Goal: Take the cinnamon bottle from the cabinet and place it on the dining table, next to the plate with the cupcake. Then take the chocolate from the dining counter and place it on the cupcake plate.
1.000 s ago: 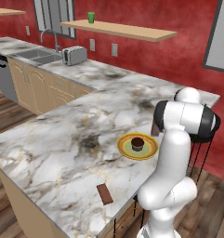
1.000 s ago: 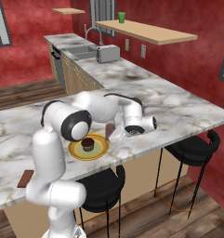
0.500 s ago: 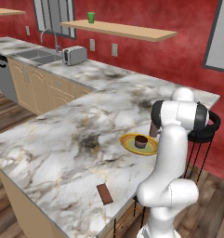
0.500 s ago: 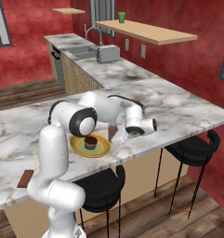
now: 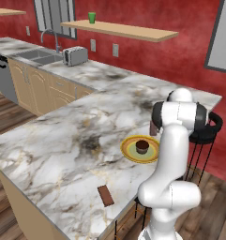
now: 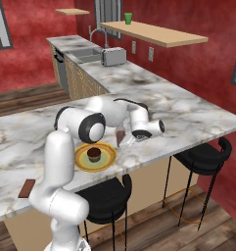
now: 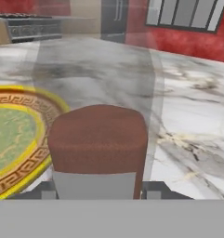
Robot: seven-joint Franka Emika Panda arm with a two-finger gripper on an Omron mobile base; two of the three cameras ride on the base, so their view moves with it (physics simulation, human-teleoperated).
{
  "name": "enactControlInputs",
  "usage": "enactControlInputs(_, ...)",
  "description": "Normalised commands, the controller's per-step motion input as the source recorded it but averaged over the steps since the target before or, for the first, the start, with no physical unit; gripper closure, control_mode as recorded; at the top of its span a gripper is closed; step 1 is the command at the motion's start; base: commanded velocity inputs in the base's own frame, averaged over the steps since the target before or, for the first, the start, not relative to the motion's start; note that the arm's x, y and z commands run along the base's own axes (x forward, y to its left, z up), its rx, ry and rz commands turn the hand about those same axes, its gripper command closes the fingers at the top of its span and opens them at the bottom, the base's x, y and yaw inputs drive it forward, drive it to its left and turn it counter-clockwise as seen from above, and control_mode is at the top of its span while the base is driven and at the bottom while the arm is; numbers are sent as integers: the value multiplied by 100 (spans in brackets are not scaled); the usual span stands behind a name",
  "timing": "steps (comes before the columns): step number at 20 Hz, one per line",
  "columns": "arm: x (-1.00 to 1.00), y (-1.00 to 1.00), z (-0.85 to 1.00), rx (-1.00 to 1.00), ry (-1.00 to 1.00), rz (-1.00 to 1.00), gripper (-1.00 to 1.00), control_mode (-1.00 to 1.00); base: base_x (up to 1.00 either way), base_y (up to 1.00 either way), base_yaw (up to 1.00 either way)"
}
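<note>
My gripper is shut on the cinnamon bottle, a slim bottle of reddish-brown powder held upright just right of the plate. In the hand view the cinnamon bottle looms between my fingers, with the yellow plate close on its left. I cannot tell whether its base touches the marble. The dark cupcake sits mid-plate. From the left base view the cinnamon bottle peeks out behind my arm, past the plate and cupcake. The chocolate lies flat near the dining table's front edge.
Black stools stand along the island's near side, one under the plate. A toaster and sink sit on the back counter. A green cup stands on the wall shelf. The chocolate lies far left of the plate.
My arm's elbow has barely moved, uncovering no more of the plate in the left base view. The hand with the bottle stays beside the plate.
</note>
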Motion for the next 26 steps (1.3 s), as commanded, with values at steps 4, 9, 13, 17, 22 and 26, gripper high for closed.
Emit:
enactControlInputs(4, 40, 0, -44, -5, 0, -5, 100, -100, 0, 0, 0)
enactControlInputs(9, 30, -1, -45, 0, -3, -2, 100, -100, 0, 0, 0)
enactControlInputs(13, 21, -8, -32, 0, -6, 0, 100, -100, 0, 0, 0)
enactControlInputs(17, 1, 0, -23, 0, -16, 0, -100, -100, 0, 0, 0)
enactControlInputs(22, -5, 0, -5, -3, -15, -2, -100, -100, 0, 0, 0)
enactControlInputs(26, -2, 0, 0, -1, 0, -4, -100, -100, 0, 0, 0)
